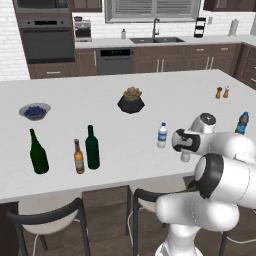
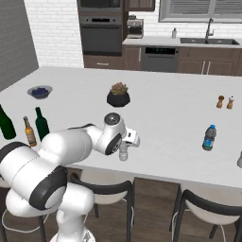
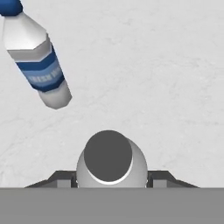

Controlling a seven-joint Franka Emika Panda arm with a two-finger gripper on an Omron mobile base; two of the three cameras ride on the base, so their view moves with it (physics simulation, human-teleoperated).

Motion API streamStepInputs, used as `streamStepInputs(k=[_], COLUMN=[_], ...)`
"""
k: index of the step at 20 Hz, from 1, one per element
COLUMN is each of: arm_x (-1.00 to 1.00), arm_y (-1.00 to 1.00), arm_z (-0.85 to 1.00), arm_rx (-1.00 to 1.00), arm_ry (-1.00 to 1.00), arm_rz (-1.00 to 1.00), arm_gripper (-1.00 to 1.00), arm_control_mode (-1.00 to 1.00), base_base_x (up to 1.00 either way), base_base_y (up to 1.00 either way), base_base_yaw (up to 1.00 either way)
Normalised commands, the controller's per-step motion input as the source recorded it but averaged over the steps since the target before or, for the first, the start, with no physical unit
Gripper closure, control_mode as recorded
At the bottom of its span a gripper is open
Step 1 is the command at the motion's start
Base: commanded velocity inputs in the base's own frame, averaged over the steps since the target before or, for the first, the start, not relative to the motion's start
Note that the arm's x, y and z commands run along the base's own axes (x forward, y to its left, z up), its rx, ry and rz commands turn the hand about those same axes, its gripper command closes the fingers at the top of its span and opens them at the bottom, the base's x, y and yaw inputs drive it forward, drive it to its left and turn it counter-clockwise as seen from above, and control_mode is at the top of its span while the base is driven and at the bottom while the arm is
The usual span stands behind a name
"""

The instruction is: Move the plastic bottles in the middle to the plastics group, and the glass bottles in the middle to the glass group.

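**Gripper clamps on a clear bottle**

Hand view, straight down: gripper [image 3: 108, 175] pinching the grey-capped clear bottle [image 3: 108, 159], labelled water bottle [image 3: 41, 65] just beyond. Right base view adds the blue-tinted bottle [image 2: 209, 137], well off to the gripper's right.

Your clear bottle [image 1: 185, 156] partly hidden behind the arm, fingertips [image 3: 65, 180] cut by the bottom band, far-right bottle [image 2: 239, 159] clipped by the edge
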Motion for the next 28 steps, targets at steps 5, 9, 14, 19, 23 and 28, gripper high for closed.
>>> streamStepInputs(k=[5,9,14,19,23,28], arm_x=[-0.08,-0.14,-0.01,0.12,0.10,0.21], arm_y=[-0.52,-0.79,-0.97,-1.00,-0.97,-0.65], arm_z=[0.42,0.48,0.16,0.00,-0.06,-0.18], arm_rx=[0.00,0.00,0.00,0.00,0.00,0.00], arm_ry=[0.00,0.00,0.00,0.00,0.00,0.00], arm_rz=[0.00,0.00,-0.02,-0.01,0.00,0.00], arm_gripper=[1.00,1.00,1.00,1.00,1.00,1.00], arm_control_mode=[-1.00,-1.00,-1.00,-1.00,-1.00,-1.00], base_base_x=[0.00,0.00,0.00,0.00,0.00,0.00], base_base_y=[0.00,0.00,0.00,0.00,0.00,0.00], base_base_yaw=[0.00,0.00,0.00,0.00,0.00,0.00])
